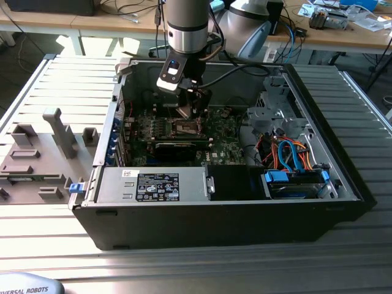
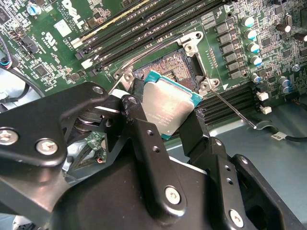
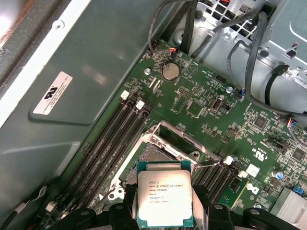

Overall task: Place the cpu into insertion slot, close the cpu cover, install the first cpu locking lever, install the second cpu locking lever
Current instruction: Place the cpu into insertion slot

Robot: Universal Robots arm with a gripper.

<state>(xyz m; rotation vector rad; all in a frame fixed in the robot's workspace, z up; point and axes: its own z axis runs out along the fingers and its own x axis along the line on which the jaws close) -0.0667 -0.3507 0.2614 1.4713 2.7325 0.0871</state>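
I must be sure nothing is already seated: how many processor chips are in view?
1. The chip is gripped between the jaws, close to the open socket, partly hiding it.

You are looking at fine print on the cpu [image 3: 164, 199], a white label [image 1: 157, 186] on the power supply [image 1: 113, 184], and a white sticker [image 3: 53, 93] on the case wall [image 3: 100, 52].

I see a ribbed metal table [image 1: 343, 257] across the frame's lower half, with glare along its bottom edge. Wooden desks [image 1: 110, 23] run along the top, strewn with cables [image 1: 131, 9]. Dark floor [image 1: 27, 52] shows at upper left.
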